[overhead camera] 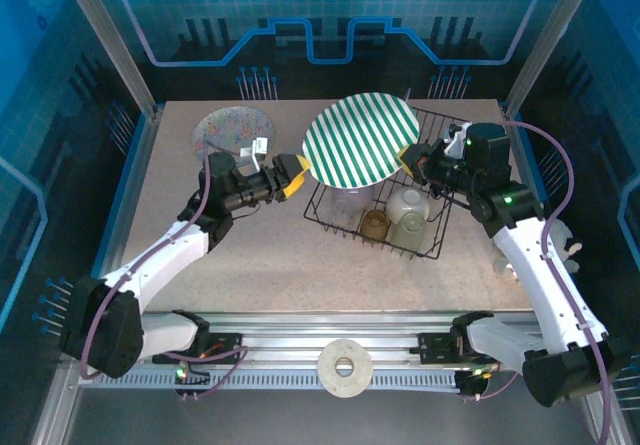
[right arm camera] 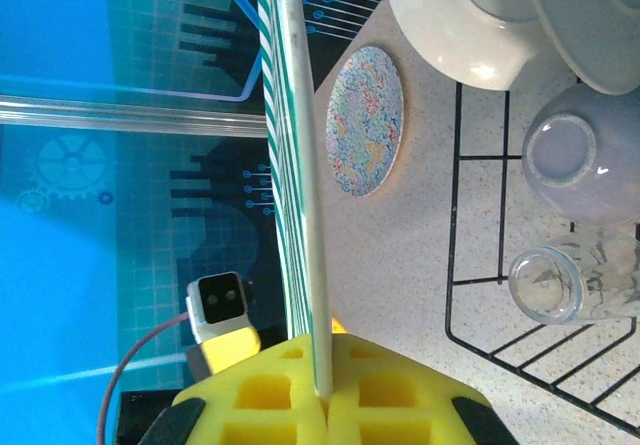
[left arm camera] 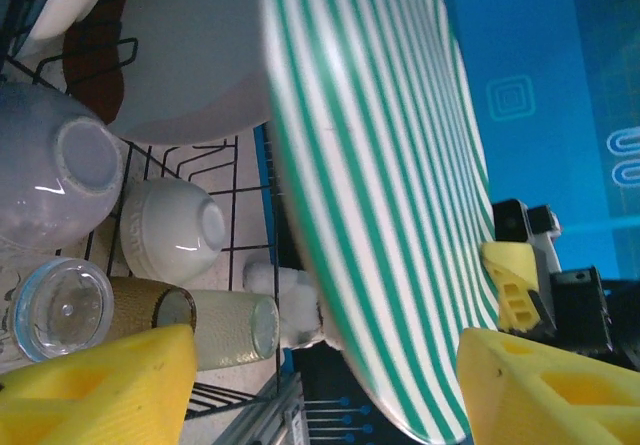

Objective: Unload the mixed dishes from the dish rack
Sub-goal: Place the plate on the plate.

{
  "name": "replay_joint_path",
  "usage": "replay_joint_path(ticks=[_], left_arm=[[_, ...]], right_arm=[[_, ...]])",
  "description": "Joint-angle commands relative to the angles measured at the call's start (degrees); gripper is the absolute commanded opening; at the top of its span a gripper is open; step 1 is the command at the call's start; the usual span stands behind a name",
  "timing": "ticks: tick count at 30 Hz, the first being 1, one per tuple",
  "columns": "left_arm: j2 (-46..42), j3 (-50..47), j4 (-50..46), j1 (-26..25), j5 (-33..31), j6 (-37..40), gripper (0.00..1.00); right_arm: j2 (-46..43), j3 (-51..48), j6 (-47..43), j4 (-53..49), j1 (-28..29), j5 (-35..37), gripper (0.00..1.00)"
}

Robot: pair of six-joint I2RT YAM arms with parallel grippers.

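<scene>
Pinching the green-striped plate [overhead camera: 360, 141] by its right rim, the right gripper [right arm camera: 320, 390] holds it over the dish rack [overhead camera: 436, 130]; left gripper [overhead camera: 297, 175] straddles the opposite edge, fingers [left arm camera: 100, 385] apart (its camera catches cups [left arm camera: 170, 230] below). Beyond, a patterned plate [overhead camera: 232, 128] lies on open table [overhead camera: 180, 225].

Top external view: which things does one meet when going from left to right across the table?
In order: patterned plate → left gripper → green-striped plate → right gripper.

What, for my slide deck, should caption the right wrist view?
Right claw shut on the green-striped plate, seen edge-on, beside the dish rack holding cups.
</scene>
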Motion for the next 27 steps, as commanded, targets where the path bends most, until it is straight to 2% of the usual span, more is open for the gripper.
replay_joint_path(ticks=[1,8,15,27], left_arm=[[1.47,2.5,4.79,-1.41,-2.93,-4.03,0.66],[3.53,2.05,8.27,-3.01,-5.51,-7.17,0.57],[5.64,1.69,13.82,-3.9,-6.89,-10.84,0.44],[5.65,-0.54,18.75,-4.72,-9.18,-14.71,0.05]], right_arm=[[-2.01,-0.11,1.28,5.53,0.61,-2.18,0.0],[-2.01,-1.19,2.16,6.59,0.9,-2.52,0.0],[-2.27,-1.21,2.1,6.71,1.35,-2.18,0.0],[-2.7,-1.75,2.09,6.89,2.18,-1.93,0.0]])
